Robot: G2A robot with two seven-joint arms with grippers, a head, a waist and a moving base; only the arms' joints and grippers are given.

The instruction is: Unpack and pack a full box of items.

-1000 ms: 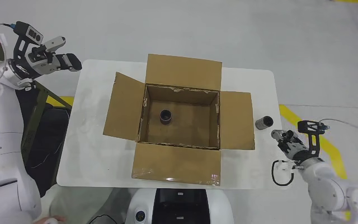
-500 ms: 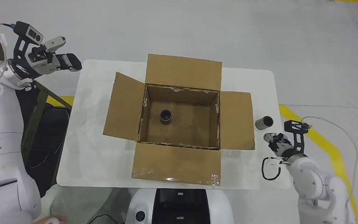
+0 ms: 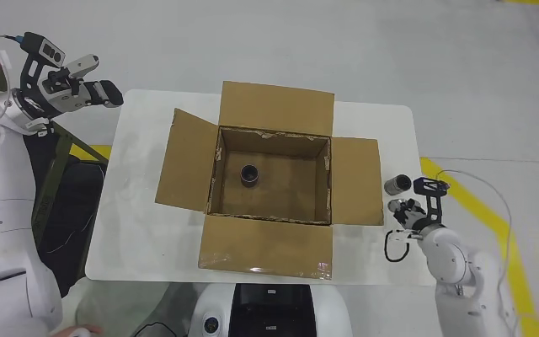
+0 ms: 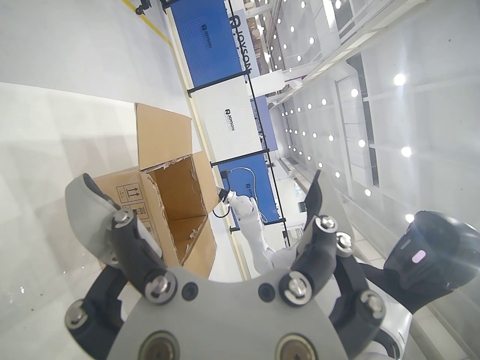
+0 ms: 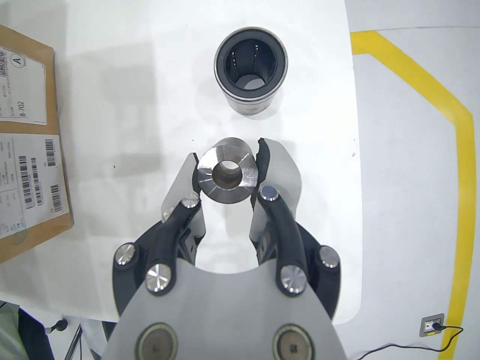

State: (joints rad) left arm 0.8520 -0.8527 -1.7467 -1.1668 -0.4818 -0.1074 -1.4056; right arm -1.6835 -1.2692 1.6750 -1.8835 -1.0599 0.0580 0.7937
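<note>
Bushing point(image 5: 227, 178) sits clamped in the right pincer point(image 5: 228, 156) over the counter point(image 5: 150, 39), just beside a bearing point(image 5: 250, 72) right of the open box point(image 3: 278, 105). A second bearing point(image 3: 250, 174) stands inside. Left pincer point(image 4: 200, 177) hangs released off the counter's far-left corner.

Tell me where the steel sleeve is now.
In the right wrist view, the right gripper clamps the steel sleeve beside the black-lined bearing, right of the box.

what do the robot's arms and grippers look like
The left gripper and right gripper match: silver-grey plate with round screws, black linkage bars, pale grey fingers with black pads. The left arm and right arm have glossy white shells. A black cable loops at the right wrist.
</note>
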